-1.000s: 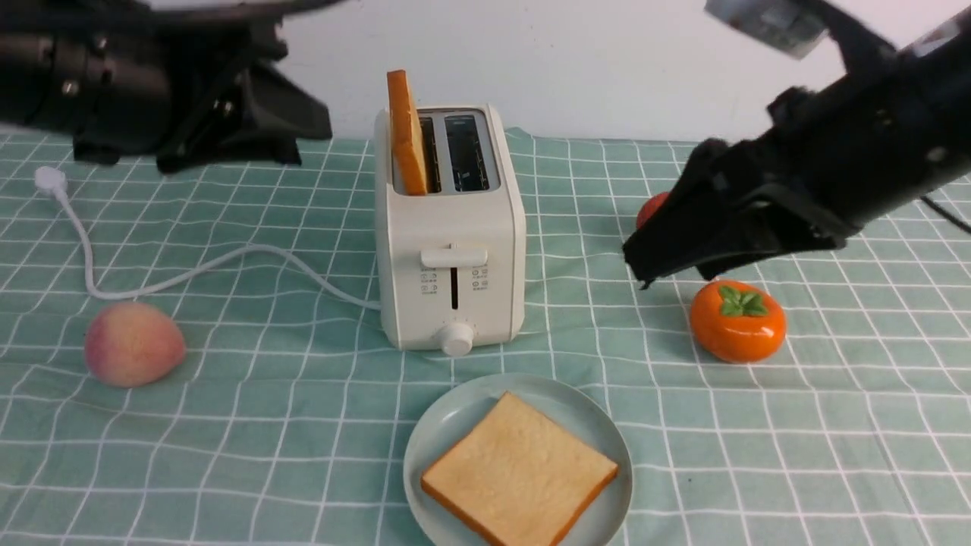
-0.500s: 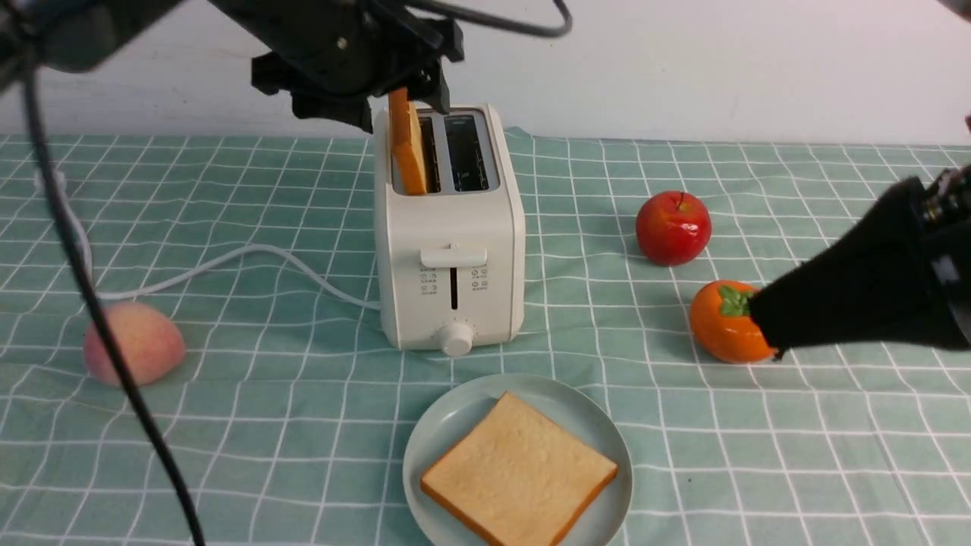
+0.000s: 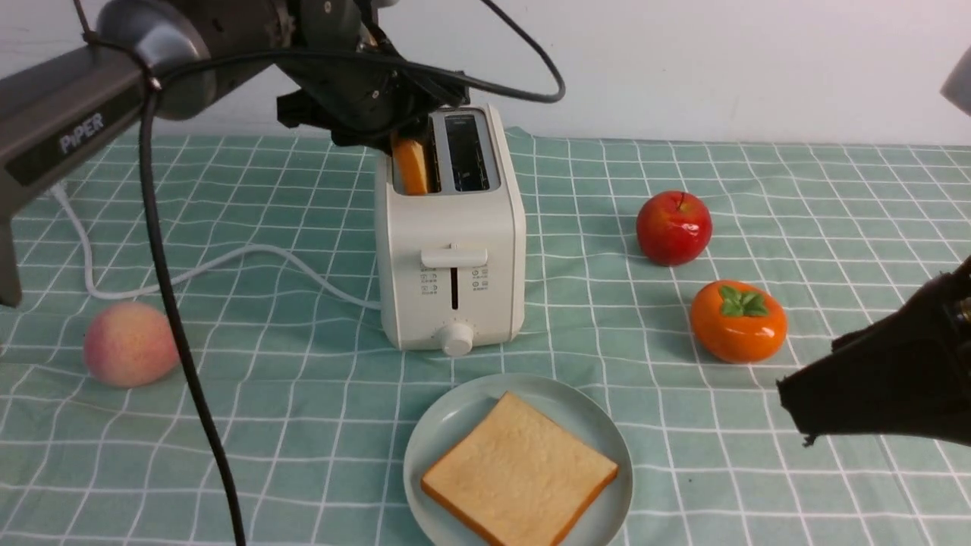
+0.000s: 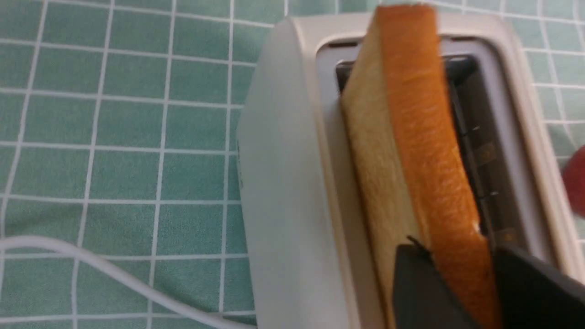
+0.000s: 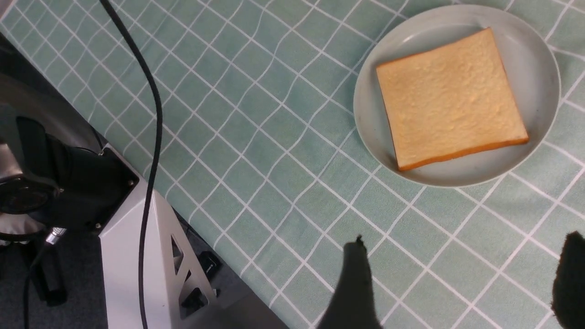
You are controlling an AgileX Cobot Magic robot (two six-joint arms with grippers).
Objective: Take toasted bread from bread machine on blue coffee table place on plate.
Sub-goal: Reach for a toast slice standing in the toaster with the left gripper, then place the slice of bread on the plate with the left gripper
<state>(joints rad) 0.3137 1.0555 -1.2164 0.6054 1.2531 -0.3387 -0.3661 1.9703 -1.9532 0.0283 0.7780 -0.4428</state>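
Toast (image 4: 411, 137) stands in the toaster's (image 3: 451, 227) left slot, its top hidden in front view by the left gripper (image 4: 457, 249), whose cut-off fingers flank it; whether they grip it is unclear. Another slice (image 3: 520, 470) lies on the plate (image 3: 455, 417). Right gripper (image 5: 464, 237) gapes wide.

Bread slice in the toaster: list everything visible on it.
The slice has pale tan, porous-looking faces and an orange-brown crust. It stands on edge in the robot-left slot of the cream bread machine, with its top protruding. The left gripper straddles one end, a finger at each face; whether it is clamped is unclear.
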